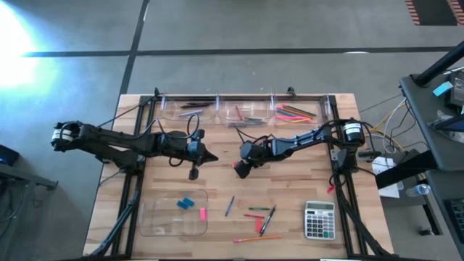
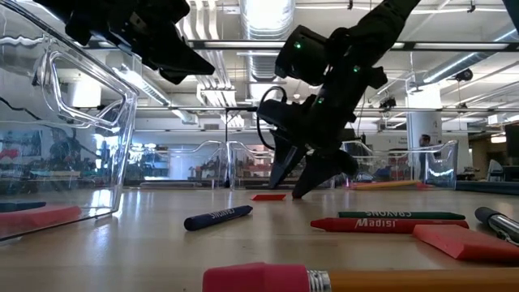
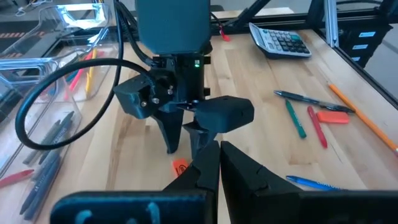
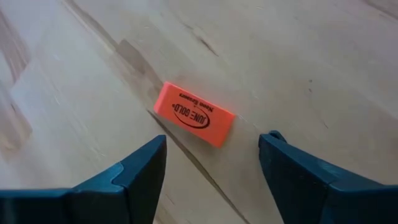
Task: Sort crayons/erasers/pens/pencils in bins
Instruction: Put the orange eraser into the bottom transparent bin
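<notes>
the high view looks straight down on the whole pale wooden slatted table, while the low view sits at tabletop height, facing level across it into the room. each wrist view looks past its own fingers; the right one, very close, shares the small orange rectangular eraser with the left.

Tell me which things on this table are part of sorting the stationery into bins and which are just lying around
Part of the job:
orange eraser under the open right gripper
clear tubs with pens and pencils
shallow tray with blue and pink erasers
loose crayons and pens

Lying about:
grey calculator
left gripper, shut, waiting mid-table
</notes>
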Tool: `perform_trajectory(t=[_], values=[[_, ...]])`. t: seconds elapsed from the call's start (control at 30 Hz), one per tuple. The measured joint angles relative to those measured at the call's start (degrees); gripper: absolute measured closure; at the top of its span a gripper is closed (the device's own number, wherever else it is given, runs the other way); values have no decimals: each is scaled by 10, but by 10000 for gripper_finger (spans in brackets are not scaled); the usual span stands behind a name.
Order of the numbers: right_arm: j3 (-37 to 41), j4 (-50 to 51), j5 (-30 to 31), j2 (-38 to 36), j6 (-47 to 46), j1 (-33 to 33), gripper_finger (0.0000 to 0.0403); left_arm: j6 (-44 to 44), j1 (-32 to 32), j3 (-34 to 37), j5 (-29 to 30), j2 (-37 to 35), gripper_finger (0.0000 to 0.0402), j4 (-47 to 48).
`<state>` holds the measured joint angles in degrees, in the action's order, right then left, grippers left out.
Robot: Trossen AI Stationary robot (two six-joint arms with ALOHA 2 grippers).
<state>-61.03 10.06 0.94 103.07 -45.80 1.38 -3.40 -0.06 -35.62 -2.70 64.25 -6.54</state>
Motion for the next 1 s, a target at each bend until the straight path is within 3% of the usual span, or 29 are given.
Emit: perform_trajectory(t=[0.57,1.0], values=[[6,-48,-20,22,-17,1,168,0,0,0,1,0,402,-2],[29,-55,-19,22,-11,1,251,0,0,0,2,0,402,-3]])
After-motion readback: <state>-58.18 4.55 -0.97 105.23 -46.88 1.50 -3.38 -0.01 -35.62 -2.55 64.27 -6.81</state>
